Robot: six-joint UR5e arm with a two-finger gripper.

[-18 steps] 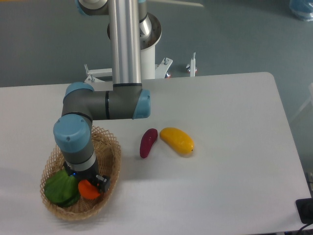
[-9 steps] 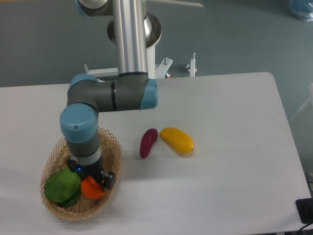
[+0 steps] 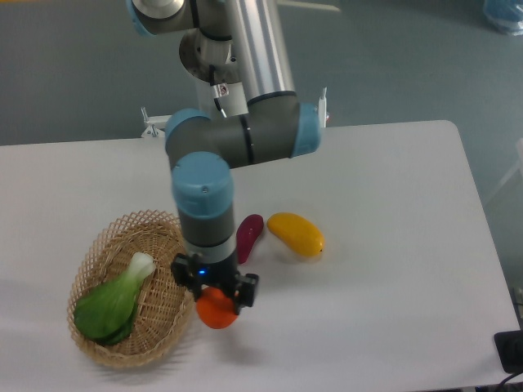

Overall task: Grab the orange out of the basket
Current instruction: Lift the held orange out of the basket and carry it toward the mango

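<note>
The orange is a small round bright orange fruit. My gripper is shut on it and holds it just to the right of the basket's rim, over the white table. The basket is an oval tan wicker basket at the table's front left. My arm reaches down from above, and its wrist hides the top of the orange.
A green leafy vegetable with a pale stem lies in the basket. A purple eggplant-like piece and a yellow mango-like fruit lie on the table right of my arm. The table runs on below the orange.
My gripper has lifted the orange out of the basket and moved right, past the rim. The green vegetable now shows fully in the basket.
</note>
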